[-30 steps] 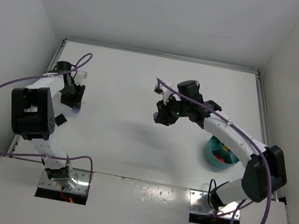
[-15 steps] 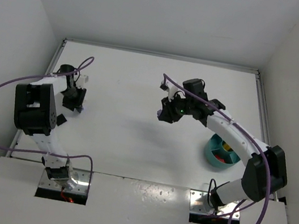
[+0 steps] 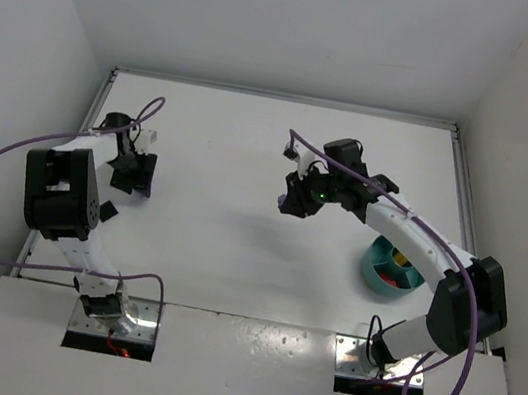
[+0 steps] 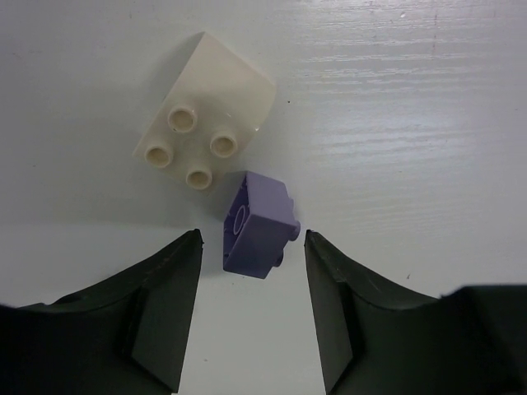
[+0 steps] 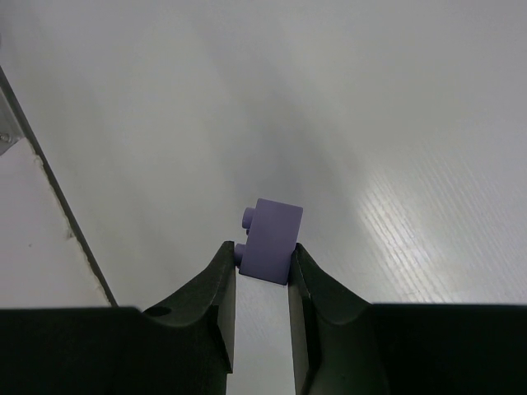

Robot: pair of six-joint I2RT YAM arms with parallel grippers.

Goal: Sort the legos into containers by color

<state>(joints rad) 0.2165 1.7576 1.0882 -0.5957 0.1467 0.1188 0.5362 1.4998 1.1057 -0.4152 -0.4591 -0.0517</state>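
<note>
Legos were spread between both grippers and the bowl. One lavender lego [image 5: 273, 234] was clamped between the fingertips of the right gripper [image 5: 262, 251], clear of the table [image 5: 412, 123], its studs pointing left in the wrist view. From above, that gripper hung over the middle of the table, left of the bowl [image 3: 374, 279] and a little farther away, well apart from it. The bowl stood near the right edge, partly covered by the right arm. A red lego [image 3: 391, 277] and a yellow lego [image 3: 401, 257] showed inside it, red nearer and yellow farther. Which compartments held them could not be told.

On the far left side, the left gripper [image 4: 252, 240] was low over the table with its jaws spread wide. A second lavender lego [image 4: 259, 226] lay tilted on the table between the two fingertips, closer to the one on the right of the wrist view, and neither finger seemed to touch it. A cream lego [image 4: 204, 115], studs up, lay just beyond it, their corners touching or nearly so. In the top view a black lego [image 3: 108, 211] lay on the table just nearer than the left gripper, beside the left arm.
</note>
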